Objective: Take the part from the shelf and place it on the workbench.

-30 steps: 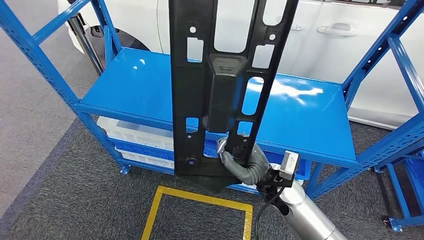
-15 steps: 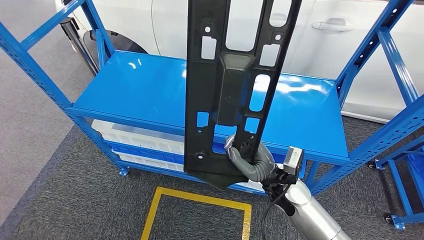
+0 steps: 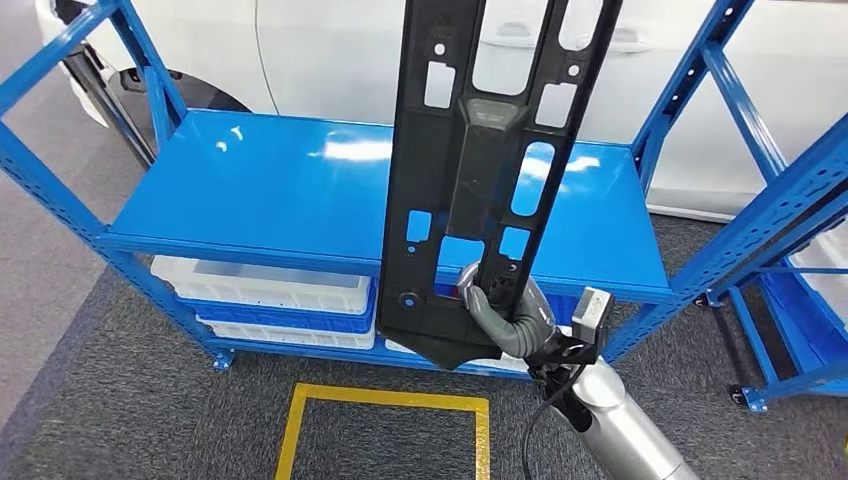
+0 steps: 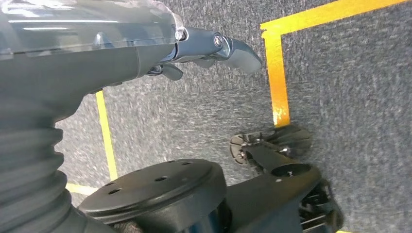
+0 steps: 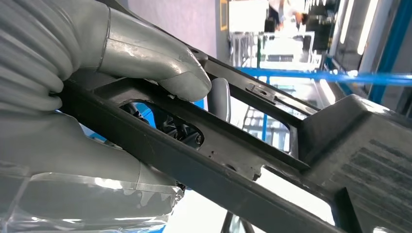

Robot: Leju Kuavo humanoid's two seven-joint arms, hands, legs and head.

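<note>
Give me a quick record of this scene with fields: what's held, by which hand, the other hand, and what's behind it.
held: black part, upright, gripped near its lower end
holding hand: right hand
other hand: left hand, hanging over grey carpet, holding nothing
behind: blue shelf, top level bare; white bins below
floor: yellow tape outline
background: white car

- No legible text, label, brand, number or sign in the head view, the left wrist view or the right wrist view.
</note>
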